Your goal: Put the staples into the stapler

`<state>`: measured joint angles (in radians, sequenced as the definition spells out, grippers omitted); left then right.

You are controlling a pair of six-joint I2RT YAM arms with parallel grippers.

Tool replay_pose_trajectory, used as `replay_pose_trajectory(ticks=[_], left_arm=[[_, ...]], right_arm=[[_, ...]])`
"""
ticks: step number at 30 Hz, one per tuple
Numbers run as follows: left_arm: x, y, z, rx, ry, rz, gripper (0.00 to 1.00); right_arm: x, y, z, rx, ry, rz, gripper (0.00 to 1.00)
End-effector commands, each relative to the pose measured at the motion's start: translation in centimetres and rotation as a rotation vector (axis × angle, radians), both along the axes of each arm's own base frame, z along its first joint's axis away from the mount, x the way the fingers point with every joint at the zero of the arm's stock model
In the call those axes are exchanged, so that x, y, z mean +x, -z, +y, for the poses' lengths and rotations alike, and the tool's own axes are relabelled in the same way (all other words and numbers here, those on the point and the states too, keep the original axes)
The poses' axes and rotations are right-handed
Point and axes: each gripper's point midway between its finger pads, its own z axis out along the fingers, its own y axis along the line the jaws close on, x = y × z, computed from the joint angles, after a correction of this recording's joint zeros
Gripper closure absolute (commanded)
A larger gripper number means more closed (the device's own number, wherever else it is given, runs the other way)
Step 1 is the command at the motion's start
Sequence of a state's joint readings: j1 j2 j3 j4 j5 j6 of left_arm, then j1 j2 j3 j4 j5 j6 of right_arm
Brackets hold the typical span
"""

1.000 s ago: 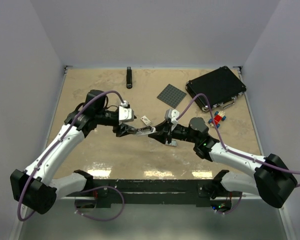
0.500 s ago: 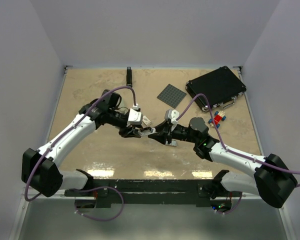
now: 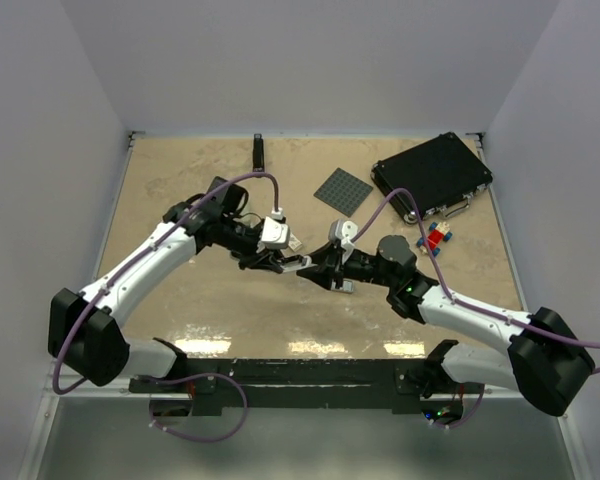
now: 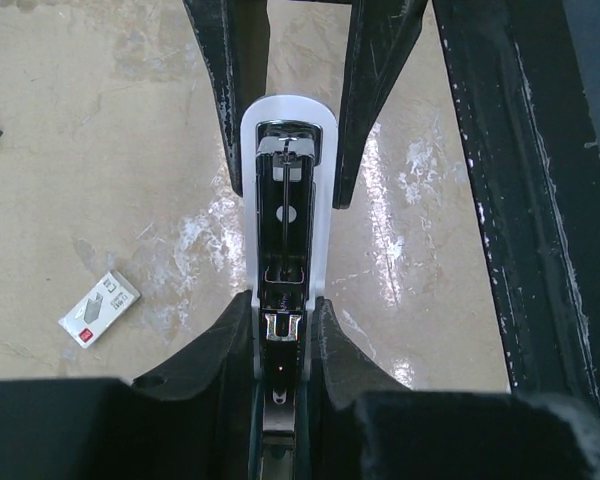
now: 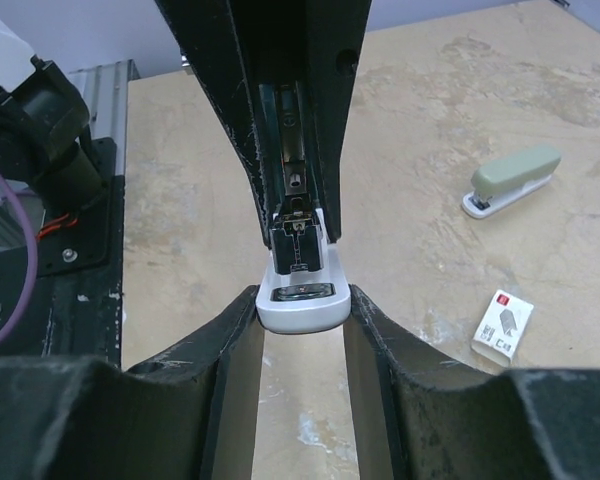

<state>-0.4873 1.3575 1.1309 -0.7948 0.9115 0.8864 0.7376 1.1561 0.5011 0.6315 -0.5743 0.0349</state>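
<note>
Stapler [image 4: 285, 200], metal channel facing up, is held by the left gripper. Left gripper [image 4: 280, 305] is clamped on one end. Right gripper [image 5: 300, 295] is opening around the pale rounded end opposite. Staple box [image 4: 100, 308] lies flat on the table [image 4: 80, 150], left of the left gripper and apart from it. Green piece [image 5: 515, 178] rests well off the right gripper's right side. Channel contents cannot be made out, and the arms block the overhead view.
</note>
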Motion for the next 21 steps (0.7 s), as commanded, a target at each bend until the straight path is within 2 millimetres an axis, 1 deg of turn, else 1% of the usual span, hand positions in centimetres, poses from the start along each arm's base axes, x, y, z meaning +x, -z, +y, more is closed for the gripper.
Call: replay_pose_trajectory(ticks=[1, 2, 3, 4, 5, 6, 7, 8, 9, 10, 11, 12, 13, 14, 15, 16, 17, 18, 19, 21], left_arm=[[1.8, 0.0, 0.5, 0.08, -0.032, -0.117, 1.0], [2.4, 0.7, 0.9, 0.129, -0.057, -0.139, 1.0], [2.5, 1.2, 1.1, 0.157, -0.068, -0.145, 1.0], [2.4, 1.6, 1.0, 0.18, -0.067, -0.156, 1.0], [2.8, 2.2, 1.4, 0.228, -0.087, -0.176, 1.0], [2.9, 2.8, 1.5, 0.255, -0.086, -0.174, 1.0], [2.6, 3.2, 1.1, 0.273, -0.072, -0.178, 1.0], [2.7, 3.7, 1.3, 0.303, -0.075, -0.189, 1.0], [2.8, 4.4, 1.2, 0.33, -0.07, -0.185, 1.0], [2.4, 4.9, 0.8, 0.354, -0.051, -0.189, 1.0], [2.5, 5.5, 1.0, 0.399, -0.052, -0.2, 1.0], [2.6, 6.3, 0.8, 0.427, -0.041, -0.194, 1.0], [2.1, 6.8, 0.5, 0.447, -0.019, -0.193, 1.0], [2.2, 7.3, 0.5, 0.471, -0.015, -0.197, 1.0], [2.1, 8.1, 0.5, 0.494, -0.005, -0.189, 1.0], [1.9, 8.5, 0.3, 0.511, 0.007, -0.189, 1.0], [2.1, 9.0, 0.6, 0.547, 0.002, -0.199, 1.0], [2.1, 9.9, 0.7, 0.579, 0.011, -0.187, 1.0], [2.0, 10.3, 0.7, 0.596, 0.02, -0.189, 1.0], [2.0, 11.3, 0.8, 0.632, 0.031, -0.185, 1.0]], right_arm=[[1.0, -0.8, -1.1, 0.036, 0.118, 0.042, 0.52], [1.3, -0.8, -1.5, 0.043, 0.149, 0.056, 0.36], [1.9, -1.0, -2.2, 0.061, 0.215, 0.078, 0.3], [1.8, -1.1, -2.9, 0.073, 0.246, 0.085, 0.25], [2.0, -1.4, -3.5, 0.087, 0.288, 0.089, 0.17], [2.9, -1.5, -4.5, 0.106, 0.371, 0.11, 0.13], [3.0, -0.7, -5.4, 0.092, 0.419, 0.132, 0.09], [3.1, -1.9, -6.3, 0.127, 0.462, 0.119, 0.04], [4.2, -1.9, -7.8, 0.145, 0.572, 0.142, 0.02], [4.4, -1.1, -8.9, 0.128, 0.633, 0.173, 0.01], [4.5, -1.8, -10.0, 0.152, 0.688, 0.176, 0.01], [4.8, -1.7, -11.0, 0.175, 0.753, 0.212, 0.01], [5.4, -0.9, -12.8, 0.163, 0.86, 0.241, 0.01], [5.3, -1.3, -13.8, 0.193, 0.909, 0.252, 0.01], [5.3, -1.2, -14.4, 0.218, 0.945, 0.289, 0.01], [5.3, -0.4, -15.3, 0.205, 0.989, 0.303, 0.01], [5.2, -0.3, -15.6, 0.216, 1.004, 0.316, 0.02], [5.1, -0.4, -16.0, 0.248, 1.022, 0.346, 0.02], [4.9, 0.4, -16.5, 0.231, 1.054, 0.372, 0.02], [4.9, 1.4, -17.5, 0.241, 1.121, 0.419, 0.02]])
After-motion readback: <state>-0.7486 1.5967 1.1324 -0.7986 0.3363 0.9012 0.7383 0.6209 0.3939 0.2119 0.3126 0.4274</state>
